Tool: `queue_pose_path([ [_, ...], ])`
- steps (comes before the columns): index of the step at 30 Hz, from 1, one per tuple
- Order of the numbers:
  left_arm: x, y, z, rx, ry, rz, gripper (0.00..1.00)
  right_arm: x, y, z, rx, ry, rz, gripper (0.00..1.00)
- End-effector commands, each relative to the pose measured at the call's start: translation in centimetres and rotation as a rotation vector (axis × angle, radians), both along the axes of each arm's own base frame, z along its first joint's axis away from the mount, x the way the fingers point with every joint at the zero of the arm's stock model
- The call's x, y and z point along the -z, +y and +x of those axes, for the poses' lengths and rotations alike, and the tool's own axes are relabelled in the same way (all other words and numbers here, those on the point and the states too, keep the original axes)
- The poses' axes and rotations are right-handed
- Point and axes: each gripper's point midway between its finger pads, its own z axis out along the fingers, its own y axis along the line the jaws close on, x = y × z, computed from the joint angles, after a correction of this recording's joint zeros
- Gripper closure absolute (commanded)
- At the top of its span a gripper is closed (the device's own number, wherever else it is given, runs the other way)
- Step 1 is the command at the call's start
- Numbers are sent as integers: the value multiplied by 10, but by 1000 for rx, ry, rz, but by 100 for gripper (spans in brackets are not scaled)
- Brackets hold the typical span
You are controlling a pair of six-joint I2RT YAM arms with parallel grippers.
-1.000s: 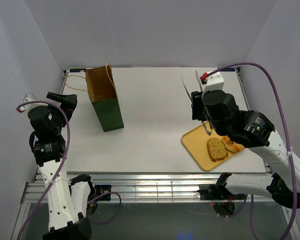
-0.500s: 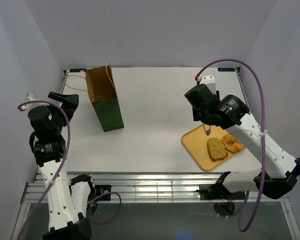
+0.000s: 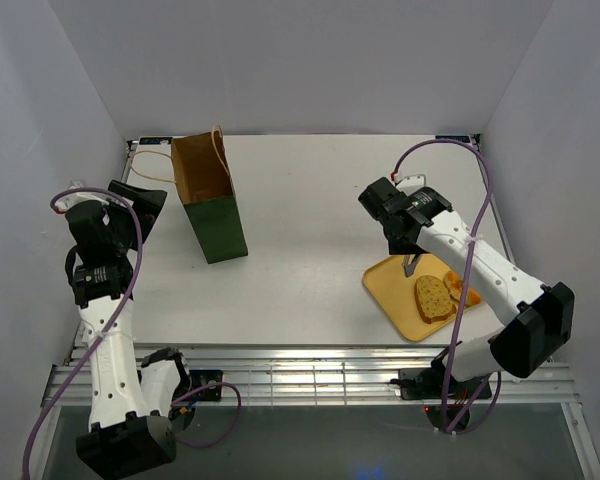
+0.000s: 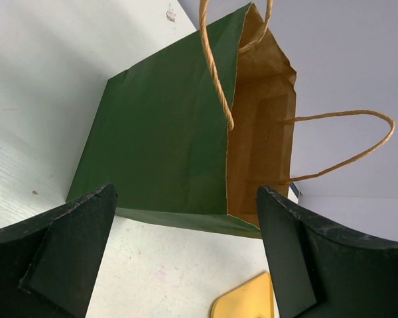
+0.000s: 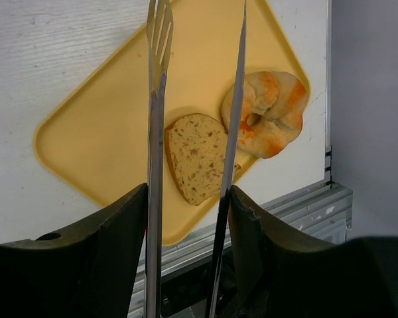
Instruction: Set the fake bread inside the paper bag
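The paper bag [image 3: 216,225] is looking dark green outside, brown inside; tray [image 5: 99,146] is showing yellow, slice [image 5: 196,156] speckled tan, bun [image 5: 265,112] orange-blotched, tongs [image 5: 155,132] silver.

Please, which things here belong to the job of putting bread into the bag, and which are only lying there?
For the job:
speckled bread slice
round bun
paper bag, standing open
metal tongs, held by the right gripper

Only there:
yellow tray under the bread
white table

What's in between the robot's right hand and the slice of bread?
The metal tongs: the right hand holds them, and the right wrist view shows their two arms reaching out beside the bread slice.
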Motion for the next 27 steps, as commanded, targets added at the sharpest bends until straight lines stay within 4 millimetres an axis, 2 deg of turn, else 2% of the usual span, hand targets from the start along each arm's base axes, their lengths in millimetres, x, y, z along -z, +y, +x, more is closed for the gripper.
queue_pose_path([
  [1,-5,-5,-2,20,-29,-1,4,6,-5,14,86,-64,20,44],
  [6,5,-9,3,44,3,-31,4,23,-16,15,141,-43,-5,45],
  [14,10,-10,9,52,28,-58,4,46,-23,1,170,21,-6,46],
  [22,8,-14,10,71,29,-77,4,42,-28,-8,156,13,17,46],
  [27,16,-16,10,89,45,-71,4,41,-29,-14,137,12,36,46],
])
